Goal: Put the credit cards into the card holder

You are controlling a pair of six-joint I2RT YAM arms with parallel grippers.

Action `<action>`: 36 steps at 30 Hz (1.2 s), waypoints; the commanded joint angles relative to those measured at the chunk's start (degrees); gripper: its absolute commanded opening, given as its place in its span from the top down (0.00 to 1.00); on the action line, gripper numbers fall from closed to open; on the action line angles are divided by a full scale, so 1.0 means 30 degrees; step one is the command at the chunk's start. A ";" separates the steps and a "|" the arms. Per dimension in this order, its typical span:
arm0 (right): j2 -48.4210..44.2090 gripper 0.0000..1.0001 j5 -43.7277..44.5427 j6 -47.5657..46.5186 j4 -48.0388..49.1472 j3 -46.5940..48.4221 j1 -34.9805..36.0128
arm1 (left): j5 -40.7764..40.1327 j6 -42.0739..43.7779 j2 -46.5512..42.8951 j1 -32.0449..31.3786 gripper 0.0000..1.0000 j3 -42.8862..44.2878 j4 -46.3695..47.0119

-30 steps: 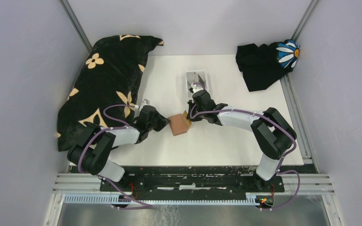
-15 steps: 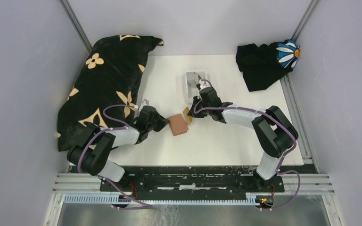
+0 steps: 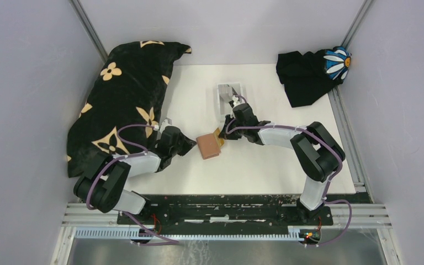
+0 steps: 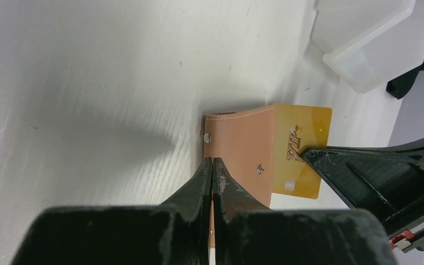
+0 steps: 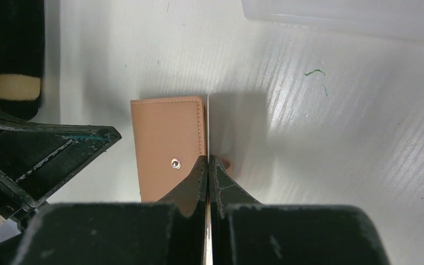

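The tan leather card holder (image 3: 210,147) lay near the middle of the table (image 3: 265,165), folded flat with its small metal snap showing on top. Its left edge was pinched by the left end effector (image 4: 212,168), whose fingers were clenched on the leather. This grip was judged to steady the holder against a push from the opposite side.

A gold-yellow credit card (image 4: 303,144) was grasped by the right end effector (image 5: 208,164), the jaws pressed tight on the card's edge. The card was presented at the holder's right side and was partly overlapped by the leather. This placement was judged to serve for sliding the card into a slot. Whether its hidden edge was already seated in a slot or merely tucked under the flap could not be told.

The raised letters "VIP" were read on the card's face in the left wrist view; no other writing was legible. The white plastic tray (image 3: 218,100) stood just beyond the right end effector, on the far side.
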 commanded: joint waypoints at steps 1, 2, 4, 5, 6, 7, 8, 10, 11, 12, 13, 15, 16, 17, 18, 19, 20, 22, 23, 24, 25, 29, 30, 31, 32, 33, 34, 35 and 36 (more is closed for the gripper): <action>0.0174 0.99 -0.0462 0.0341 0.1005 -0.0063 -0.0052 | -0.0966 0.0381 -0.0736 -0.0074 0.96 -0.0251 0.0020; 0.0207 0.99 -0.0472 0.0377 0.1044 -0.0053 -0.0056 | -0.0982 0.0385 -0.0753 -0.0085 0.95 -0.0304 0.0028; 0.0187 0.99 -0.0474 0.0387 0.1054 -0.0074 -0.0049 | -0.0995 0.0341 -0.0656 -0.0076 0.95 -0.0448 0.0189; 0.0150 0.99 -0.0495 0.0379 0.1061 -0.0105 -0.0030 | -0.0989 0.0299 -0.0589 -0.0084 0.95 -0.0519 0.0291; 0.0123 0.99 -0.0512 0.0367 0.1055 -0.0128 -0.0053 | -0.0956 0.0247 -0.0519 -0.0088 0.95 -0.0576 0.0414; 0.0127 0.99 -0.0548 0.0410 0.1116 -0.0200 -0.0056 | -0.0889 0.0189 -0.0418 -0.0089 0.95 -0.0634 0.0598; 0.0149 0.99 -0.0589 0.0462 0.1135 -0.0249 -0.0035 | -0.0822 0.0182 -0.0325 -0.0081 0.95 -0.0649 0.0686; 0.0151 0.99 -0.0646 0.0511 0.1224 -0.0318 -0.0051 | -0.0767 0.0159 -0.0212 -0.0083 0.96 -0.0662 0.0746; 0.0193 0.99 -0.0656 0.0534 0.1233 -0.0334 -0.0034 | -0.0752 0.0128 -0.0202 -0.0081 0.95 -0.0685 0.0799; 0.0194 0.99 -0.0668 0.0537 0.1256 -0.0343 -0.0039 | -0.0743 0.0079 -0.0199 -0.0088 0.95 -0.0740 0.0866; 0.0224 0.99 -0.0703 0.0563 0.1306 -0.0355 -0.0047 | -0.0723 0.0091 -0.0203 -0.0085 0.95 -0.0739 0.0877; 0.0302 0.99 -0.0825 0.0634 0.1370 -0.0328 -0.0042 | -0.0721 0.0092 -0.0218 -0.0081 0.95 -0.0765 0.0879; 0.0362 0.99 -0.0872 0.0747 0.1445 -0.0328 -0.0033 | -0.0706 0.0067 -0.0209 -0.0073 0.95 -0.0779 0.0879; 0.0413 0.99 -0.0907 0.0787 0.1520 -0.0305 -0.0054 | -0.0693 0.0089 -0.0204 -0.0087 0.95 -0.0777 0.0879; 0.0423 0.99 -0.0923 0.0817 0.1526 -0.0321 -0.0056 | -0.0669 0.0081 -0.0192 -0.0089 0.96 -0.0788 0.0879; 0.0483 0.99 -0.0910 0.0847 0.1563 -0.0323 -0.0053 | -0.0656 0.0113 -0.0143 -0.0074 0.95 -0.0804 0.0879; 0.0527 0.99 -0.0923 0.0865 0.1616 -0.0367 -0.0049 | -0.0621 0.0114 -0.0122 -0.0080 0.96 -0.0795 0.0879; 0.0625 0.99 -0.0926 0.0962 0.1705 -0.0394 -0.0041 | -0.0582 0.0052 -0.0049 -0.0098 0.96 -0.0852 0.0893; 0.0681 0.99 -0.0973 0.1008 0.1802 -0.0460 -0.0056 | -0.0549 0.0040 -0.0016 -0.0068 0.96 -0.0852 0.0943; 0.0717 0.99 -0.1004 0.1046 0.1902 -0.0513 -0.0035 | -0.0476 0.0035 0.0011 -0.0094 0.96 -0.0856 0.0982; 0.0729 0.99 -0.0997 0.1084 0.1995 -0.0570 -0.0050 | -0.0437 0.0049 0.0040 -0.0115 0.96 -0.0874 0.1017; 0.0699 0.99 -0.1002 0.1146 0.2151 -0.0777 -0.0053 | -0.0386 0.0013 0.0166 -0.0120 0.96 -0.0932 0.1071; 0.0708 0.99 -0.1006 0.1162 0.2223 -0.0830 -0.0056 | -0.0371 -0.0035 0.0169 -0.0104 0.96 -0.1001 0.1130; 0.0695 0.99 -0.1049 0.1186 0.2247 -0.0875 -0.0046 | -0.0355 -0.0048 0.0199 -0.0116 0.96 -0.1076 0.1254; 0.0693 0.99 -0.1076 0.1219 0.2302 -0.0923 -0.0055 | -0.0360 -0.0068 0.0232 -0.0136 0.96 -0.1136 0.1325; 0.0707 0.99 -0.1079 0.1259 0.2378 -0.0955 -0.0049 | -0.0342 -0.0081 0.0236 -0.0124 0.96 -0.1144 0.1345; 0.0661 0.99 -0.1098 0.1287 0.2421 -0.0995 -0.0034 | -0.0307 -0.0118 0.0262 -0.0126 0.96 -0.1152 0.1362; 0.0626 0.99 -0.1133 0.1319 0.2492 -0.1045 -0.0039 | -0.0292 -0.0120 0.0265 -0.0137 0.96 -0.1168 0.1375; 0.0585 0.99 -0.1164 0.1331 0.2534 -0.1080 -0.0036 | -0.0290 -0.0117 0.0265 -0.0139 0.96 -0.1151 0.1377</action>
